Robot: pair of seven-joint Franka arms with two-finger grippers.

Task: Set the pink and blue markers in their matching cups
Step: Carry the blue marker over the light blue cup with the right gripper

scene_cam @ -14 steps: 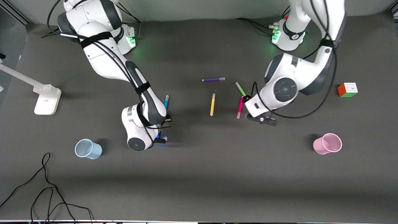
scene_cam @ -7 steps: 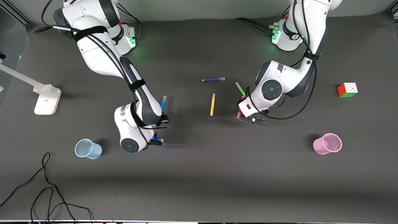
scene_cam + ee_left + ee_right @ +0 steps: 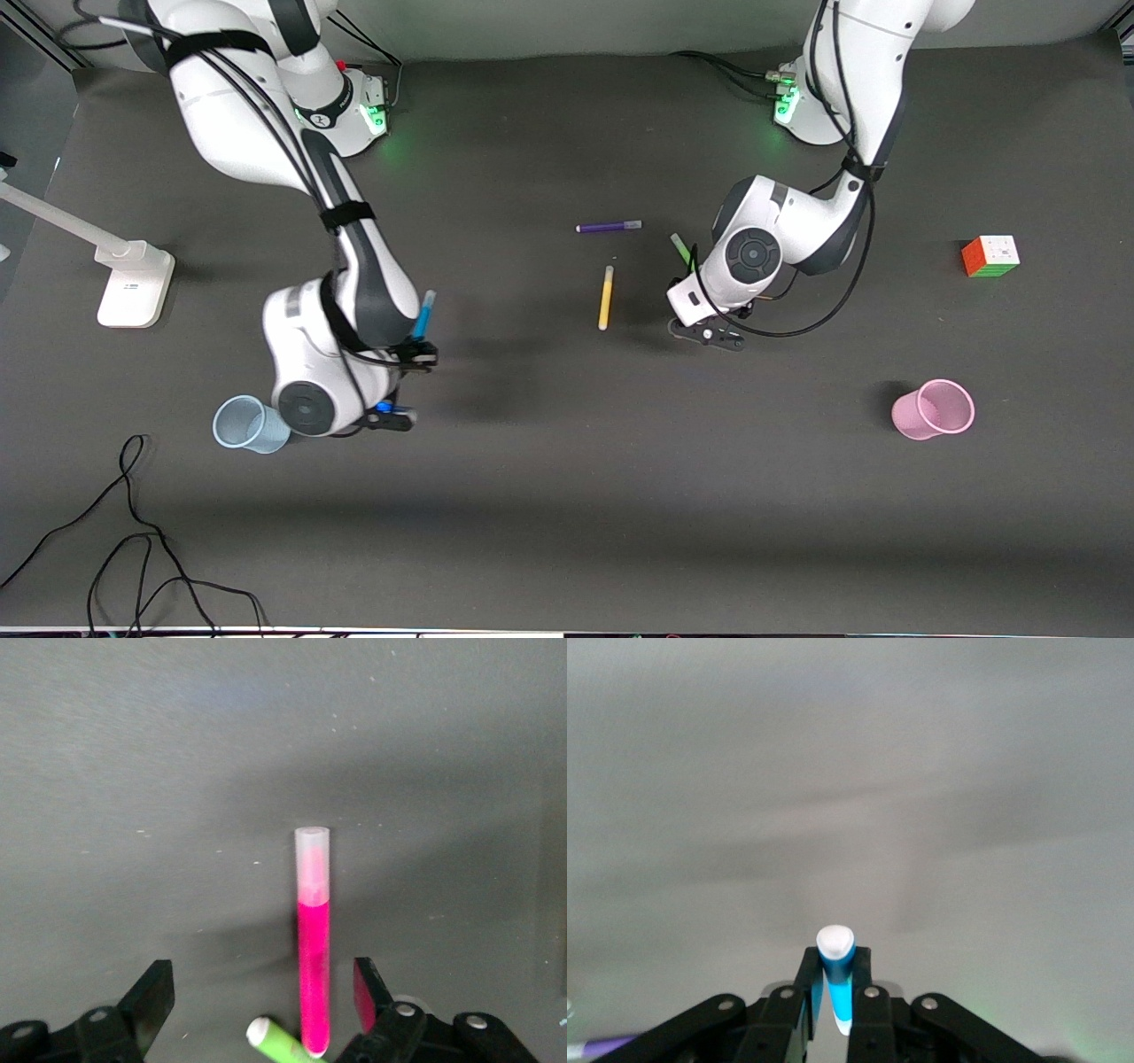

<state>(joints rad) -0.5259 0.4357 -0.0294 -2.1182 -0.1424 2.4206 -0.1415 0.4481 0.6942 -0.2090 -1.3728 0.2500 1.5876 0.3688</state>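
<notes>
Carrying blue marker [image 3: 423,315] clamped in right tool [image 3: 390,415] beside blue cup [image 3: 248,424]; left tool [image 3: 257,1005] open astride pink marker [image 3: 313,970], ungrasped; both cups unfilled.

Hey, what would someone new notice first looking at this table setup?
Probably the right gripper, shut on the blue marker and up in the air beside the pale blue cup. Next, the left gripper, open over the pink marker lying beside the green pen. The pink cup stands alone toward the left arm's end.
</notes>
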